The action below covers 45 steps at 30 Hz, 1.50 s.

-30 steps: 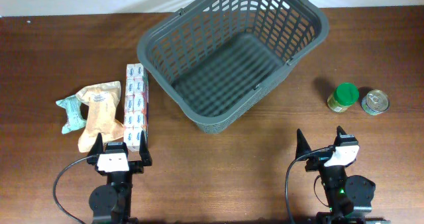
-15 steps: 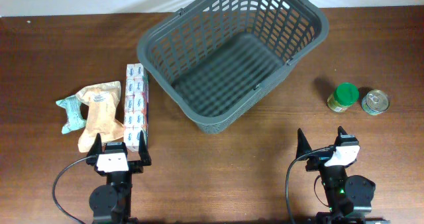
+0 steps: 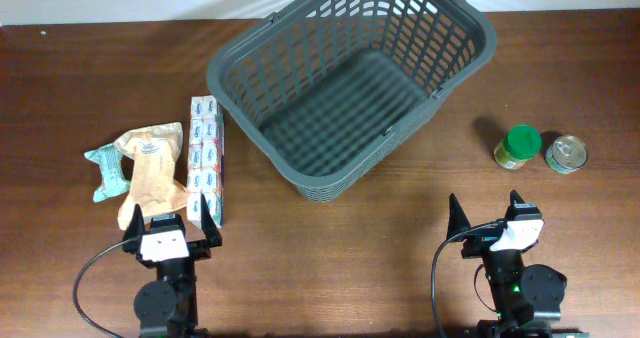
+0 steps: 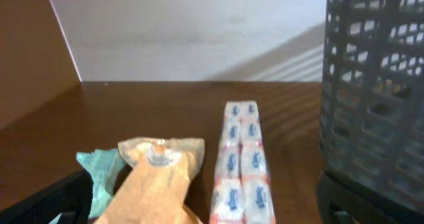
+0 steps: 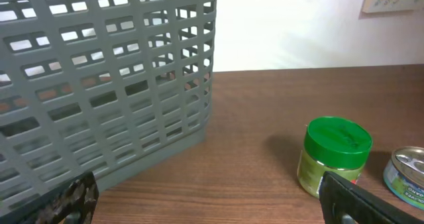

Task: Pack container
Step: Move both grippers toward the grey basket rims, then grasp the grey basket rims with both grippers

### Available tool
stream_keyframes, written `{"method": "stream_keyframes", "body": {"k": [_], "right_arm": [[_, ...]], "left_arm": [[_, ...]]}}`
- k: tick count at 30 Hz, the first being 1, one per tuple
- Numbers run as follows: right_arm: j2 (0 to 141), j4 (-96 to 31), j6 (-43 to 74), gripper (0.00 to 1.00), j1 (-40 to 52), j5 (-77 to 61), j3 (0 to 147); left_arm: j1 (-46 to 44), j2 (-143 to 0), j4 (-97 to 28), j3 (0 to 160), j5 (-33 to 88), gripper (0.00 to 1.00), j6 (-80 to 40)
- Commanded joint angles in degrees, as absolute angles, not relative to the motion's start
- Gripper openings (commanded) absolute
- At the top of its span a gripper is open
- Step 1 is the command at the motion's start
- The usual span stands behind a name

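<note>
Left gripper [image 3: 167, 218] has shifted slightly toward the table's left edge since the earlier overhead frame; nothing else on the table has moved. Its fingers are spread wide and hold nothing. It sits at the near edge, fingertips above the near ends of the packages. Right gripper [image 3: 484, 206] is also at the near edge, toward the right corner, fingers equally wide apart and empty.

Dark brown wooden table [image 3: 350, 258]: a broad band of bare wood runs along the near edge between the two arms, with more in front of the right gripper.

Large dark grey slotted plastic basket [image 3: 270, 78] stands upright at the middle of the far edge, mouth up. Its long axis is diagonal, from the centre-left out to the far right; one far corner reaches the far edge. Its lattice floor shows bare all over. The left wrist view has its wall [image 4: 377, 105] close on the right; the right wrist view has it [image 5: 106, 85] filling the left.

Toward the left edge:
- long strip of white-and-blue packets [image 3: 205, 158], just beside the basket's left corner, lengthwise near-to-far
- tan paper pouch [image 3: 148, 168], touching the strip
- teal wrapper [image 3: 108, 170], against the pouch

Toward the right edge, well apart from the basket:
- small green-lidded jar [image 3: 518, 146]
- small metal tin can [image 3: 566, 154], just beside the jar
</note>
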<state>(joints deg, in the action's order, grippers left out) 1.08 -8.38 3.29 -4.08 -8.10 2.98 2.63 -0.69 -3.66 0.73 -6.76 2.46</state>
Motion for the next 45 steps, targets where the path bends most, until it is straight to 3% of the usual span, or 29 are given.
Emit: {"method": "stream_keyframes", "body": {"k": [1,5,9,13,22,26,31,32,33,38,39,42,45], "right_arm": [[1.3,-7.2,7.5,0.99,-3.8,-13.0,2.8],[1.5,-7.8,11.4,0.99,-3.8,-18.5,6.4],[5.1,-15.4,6.8,0.99,-3.8,-17.3,18.3],[15.0,-26.3,1.7,0.99,-3.8,-15.8,35.3],[47.5,-56.3,0.4,0.99,-3.8,-16.5,81.4],[56.4,-63.5,2.6,0.99,-3.8,-19.0,95.7],[62.1,-65.2,4.2,0.99,-3.8,-24.4,104.4],[63.6,-65.2,6.5,0.80,-3.8,-24.1,105.8],[66.1,-65.5,10.0,0.70,-3.8,-23.3,107.6],[75.1,-67.1,11.7,0.39,-3.8,-23.4,112.8],[77.1,-67.2,11.7,0.29,-3.8,-23.6,113.8],[82.8,-67.3,12.6,0.04,-3.7,-23.9,115.6],[86.9,-67.2,12.6,0.04,-3.7,-23.8,116.2]], "left_arm": [[2.5,-0.7,-6.2,4.5,-3.2,0.99,1.7],[2.5,-5.6,-14.8,14.9,-4.3,0.99,1.7],[2.5,-18.2,-18.6,28.9,-5.1,0.99,1.7],[2.5,-33.6,-24.9,46.4,-1.8,0.99,1.7],[2.5,-63.2,-51.4,89.2,10.2,0.99,1.7],[2.5,-69.4,-57.6,102.2,12.2,0.99,1.7],[2.5,-69.6,-58.0,105.3,22.2,0.99,1.5],[2.5,-69.4,-58.5,105.3,25.2,0.99,1.5],[2.5,-69.4,-59.6,105.3,27.5,1.00,1.5],[0.7,-70.3,-66.6,105.3,28.7,0.10,1.5],[-0.1,-70.6,-68.2,105.3,28.7,0.02,1.4],[-3.8,-71.5,-71.6,105.3,27.9,0.02,0.6],[-8.3,-72.3,-73.6,105.3,24.9,0.02,-0.7]]}}
